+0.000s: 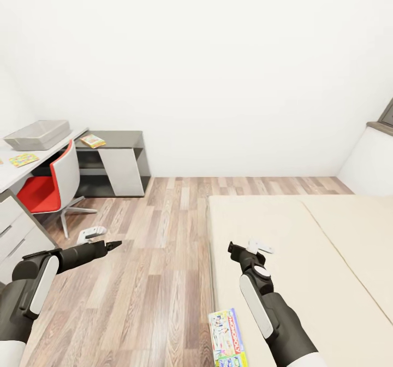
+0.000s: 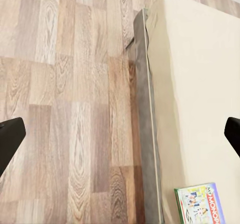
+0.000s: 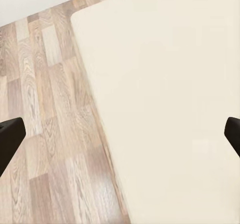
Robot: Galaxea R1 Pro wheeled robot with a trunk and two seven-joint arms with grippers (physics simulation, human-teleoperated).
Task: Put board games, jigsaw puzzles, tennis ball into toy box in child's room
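At six o'clock the Monopoly box (image 1: 227, 338) lies on the bed (image 1: 305, 258), beside my right gripper (image 1: 244, 249); both it and my left gripper (image 1: 112, 244) gape, empty. Fetching it comes next, I judge: reach down. At ten o'clock, the toy box (image 1: 38, 135) on the table (image 1: 16, 173); contents hidden.

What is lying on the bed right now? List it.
A Monopoly box lies flat near the bed edge by the floor; the right arm partly covers the mattress, and the frame cuts off the box's near end.
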